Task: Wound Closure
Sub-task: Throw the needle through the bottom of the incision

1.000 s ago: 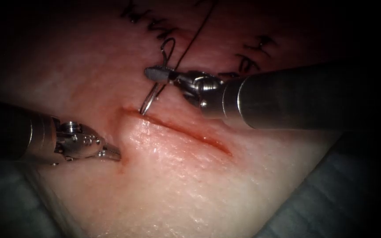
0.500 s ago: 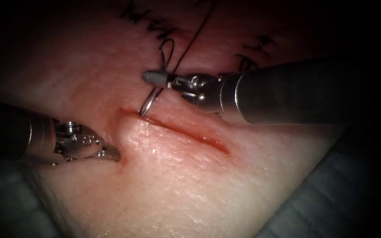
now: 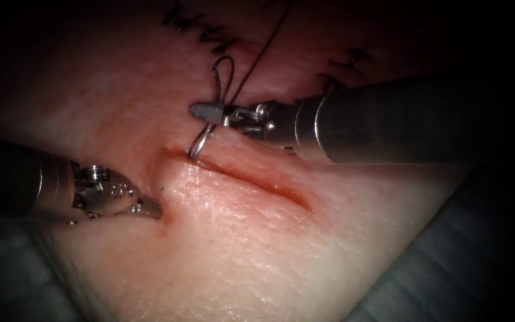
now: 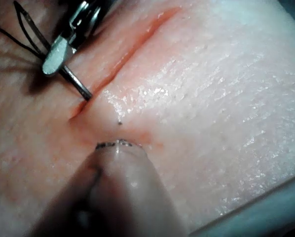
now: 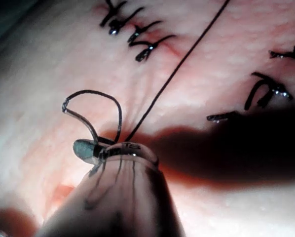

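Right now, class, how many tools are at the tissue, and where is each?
2. The right hand is above the cut, shut on the needle, whose tip is at the cut's left end. The left hand presses the tissue below that end.

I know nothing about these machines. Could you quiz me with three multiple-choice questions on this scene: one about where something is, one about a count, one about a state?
1. Where does the needle tip sit?
A. at the left end of the cut
B. at the cut's right end
C. lying off the tissue

2. How many tools have their tips in the endoscope view?
A. one
B. two
C. three

3. What is the right tool doing?
A. open, holding nothing
B. shut on the needle
C. gripping the tissue

Answers: 1 A, the needle's lower end meets the tissue at the cut's left end. 2 B, the left tool and the right tool. 3 B, its jaws clamp the needle partway along its curve, beside the thread.
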Tool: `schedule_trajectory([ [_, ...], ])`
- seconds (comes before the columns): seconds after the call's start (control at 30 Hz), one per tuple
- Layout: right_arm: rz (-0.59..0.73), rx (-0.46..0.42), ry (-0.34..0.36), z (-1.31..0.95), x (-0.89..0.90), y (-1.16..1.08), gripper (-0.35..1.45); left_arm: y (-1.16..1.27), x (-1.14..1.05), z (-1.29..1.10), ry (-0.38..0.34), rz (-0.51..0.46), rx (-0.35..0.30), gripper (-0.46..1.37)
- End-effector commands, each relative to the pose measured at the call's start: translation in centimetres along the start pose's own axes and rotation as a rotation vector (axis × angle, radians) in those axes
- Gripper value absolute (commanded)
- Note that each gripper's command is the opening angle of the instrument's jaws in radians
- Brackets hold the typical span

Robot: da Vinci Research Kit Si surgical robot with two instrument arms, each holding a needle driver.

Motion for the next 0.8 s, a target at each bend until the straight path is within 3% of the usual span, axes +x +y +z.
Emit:
schedule_trajectory([
  [0.03,0.022,0.017,0.004,0.00,0.01,0.00,-0.35,0.00,0.00,0.00,0.000,0.000,-0.008,-0.28],
  [0.3,0.123,0.128,-0.014,0.01,-0.05,0.05,-0.35,-0.01,0.02,0.02,0.000,0.004,-0.007,-0.29],
  [0.8,0.304,0.142,-0.038,0.11,-0.20,0.11,-0.35,-0.02,0.04,0.03,0.000,0.008,-0.006,-0.29],
])
